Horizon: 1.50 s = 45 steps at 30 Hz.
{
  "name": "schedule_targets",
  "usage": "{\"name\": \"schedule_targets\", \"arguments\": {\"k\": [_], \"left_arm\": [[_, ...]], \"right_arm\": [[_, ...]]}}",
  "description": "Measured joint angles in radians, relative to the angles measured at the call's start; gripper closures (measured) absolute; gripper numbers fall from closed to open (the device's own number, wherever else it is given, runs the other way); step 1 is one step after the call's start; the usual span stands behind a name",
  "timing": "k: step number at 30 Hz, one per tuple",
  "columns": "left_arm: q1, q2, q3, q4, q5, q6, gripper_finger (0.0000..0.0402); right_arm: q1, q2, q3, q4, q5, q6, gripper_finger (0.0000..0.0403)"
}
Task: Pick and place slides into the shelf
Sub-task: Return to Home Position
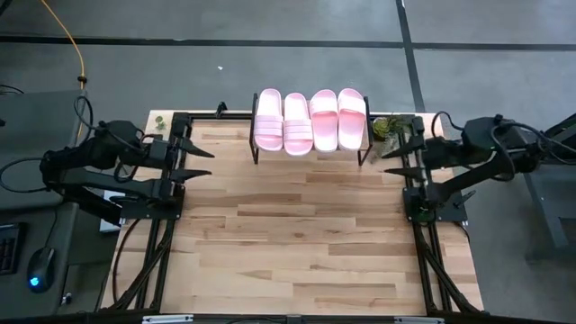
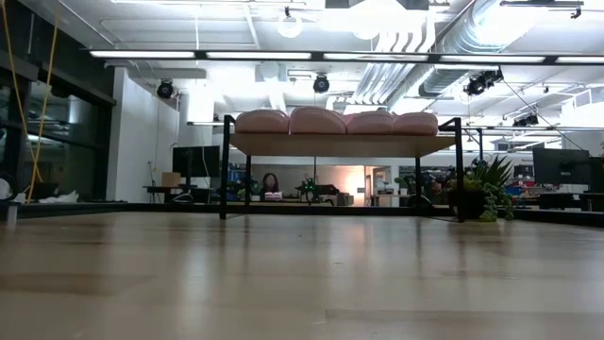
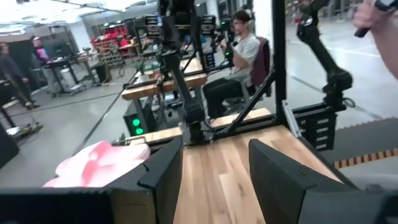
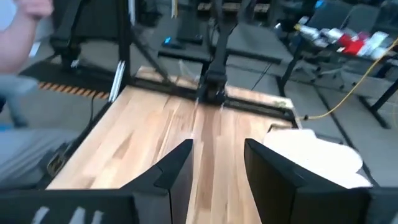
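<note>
Where wooden table [image 1: 297, 243] meets grey floor [image 1: 270, 63], slides [image 1: 310, 121] atop shelf [image 2: 340, 144], plant [image 1: 385, 128] beside

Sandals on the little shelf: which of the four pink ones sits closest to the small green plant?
The sandal at the right-hand end of the row, just beside the plant. The other three lie farther along the row, away from it.

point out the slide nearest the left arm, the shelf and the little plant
slide nearest the left arm [image 1: 268, 121]: high view, middle of the sandal.
shelf [image 2: 342, 145]: low view, front edge of its wooden plank.
plant [image 1: 388, 128]: high view, on its leaves.
</note>
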Motion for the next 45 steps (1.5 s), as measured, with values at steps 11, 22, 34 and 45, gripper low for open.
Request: {"name": "schedule_targets", "arguments": {"k": [11, 22, 34, 45], "left_arm": [[0.0, -0.047, 0.0, -0.026, -0.051, -0.002, 0.0236], [0.0, -0.04, 0.0, -0.053, -0.047, 0.0, 0.0236], [0.0, -0.108, -0.007, -0.073, -0.024, 0.01, 0.0236], [0.0, -0.342, -0.195, 0.066, -0.121, -0.033, 0.0236]], "right_arm": [[0.002, -0.005, 0.0, -0.007, -0.061, -0.065, 0.0269], [0.002, -0.007, 0.0, -0.024, 0.147, -0.012, 0.0269], [0.002, -0.07, 0.0, 0.145, -0.292, -0.118, 0.0269], [0.002, -0.434, -0.426, 0.445, 0.038, -0.061, 0.0269]]}}
